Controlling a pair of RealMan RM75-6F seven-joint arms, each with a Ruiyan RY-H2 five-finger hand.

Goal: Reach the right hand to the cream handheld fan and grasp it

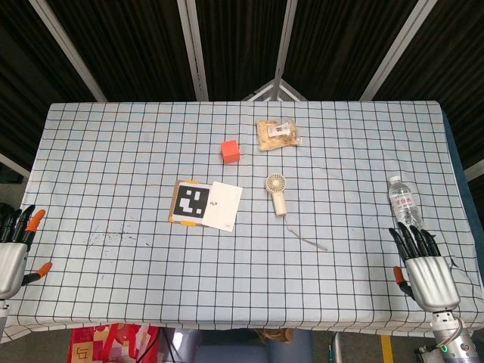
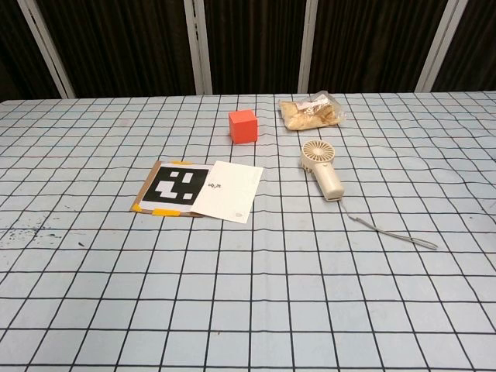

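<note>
The cream handheld fan (image 1: pixel 277 192) (image 2: pixel 322 168) lies flat near the middle of the checked tablecloth, round head toward the far side, handle toward me, with a thin wrist strap (image 1: pixel 306 238) (image 2: pixel 391 233) trailing to the near right. My right hand (image 1: pixel 423 265) rests at the near right edge of the table, fingers spread and empty, well to the right of the fan and nearer me. At the near left edge my left hand (image 1: pixel 15 246) also holds nothing, fingers apart. The chest view shows neither hand.
An orange-red cube (image 1: pixel 231 151) (image 2: pixel 243 125) and a bag of snacks (image 1: pixel 277 133) (image 2: pixel 311 111) sit beyond the fan. A marker card with a white sheet (image 1: pixel 206 203) (image 2: pixel 198 189) lies left of it. A water bottle (image 1: pixel 404 201) stands just beyond my right hand.
</note>
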